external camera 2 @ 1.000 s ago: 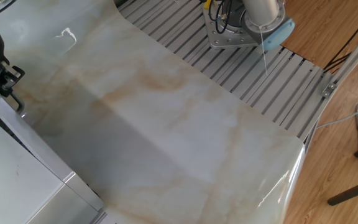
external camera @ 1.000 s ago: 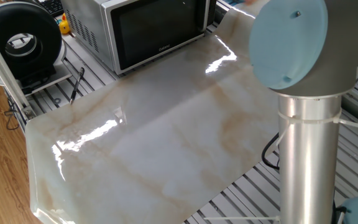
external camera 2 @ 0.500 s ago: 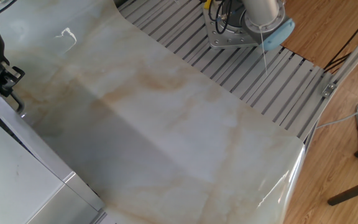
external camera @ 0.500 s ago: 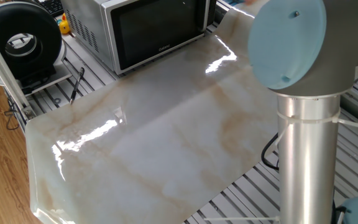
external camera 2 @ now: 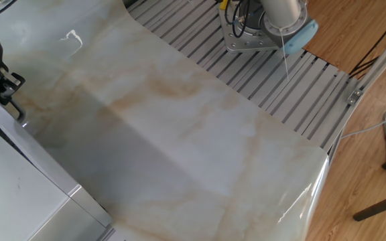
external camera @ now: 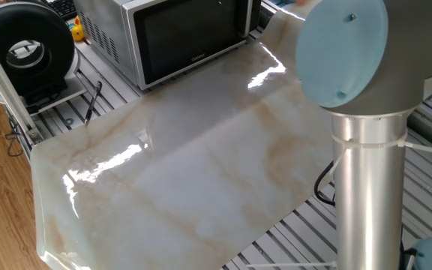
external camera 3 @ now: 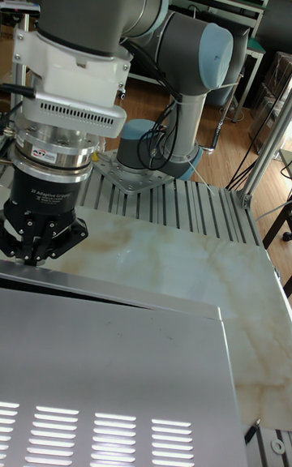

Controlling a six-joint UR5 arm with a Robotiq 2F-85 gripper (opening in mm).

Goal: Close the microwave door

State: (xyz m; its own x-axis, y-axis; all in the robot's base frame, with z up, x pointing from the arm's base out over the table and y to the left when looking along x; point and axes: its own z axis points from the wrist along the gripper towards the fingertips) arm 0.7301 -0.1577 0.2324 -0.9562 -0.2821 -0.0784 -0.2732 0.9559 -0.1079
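The silver-grey microwave [external camera: 105, 34] stands at the back of the marble sheet. Its dark glass microwave door [external camera: 192, 31] stands slightly ajar. In the tall fixed view the microwave's vented top [external camera 3: 105, 370] fills the bottom. My gripper [external camera 3: 36, 252] hangs just behind its far edge, pointing down, fingers drawn together with nothing between them. The other fixed view shows the gripper [external camera 2: 7, 97] at the far left, beside the microwave's side [external camera 2: 12, 194]. The arm's big joint [external camera: 343, 49] hides the gripper in the one fixed view.
A round black fan-like device [external camera: 25, 49] and a small yellow toy [external camera: 77, 30] sit left of the microwave. The glossy marble sheet [external camera: 201, 165] covers the slotted table [external camera 2: 293, 87]. The arm's base [external camera 2: 256, 37] is bolted at the table's edge.
The gripper has hardly moved, and the arm's big joint has shifted slightly left. The door has not moved.
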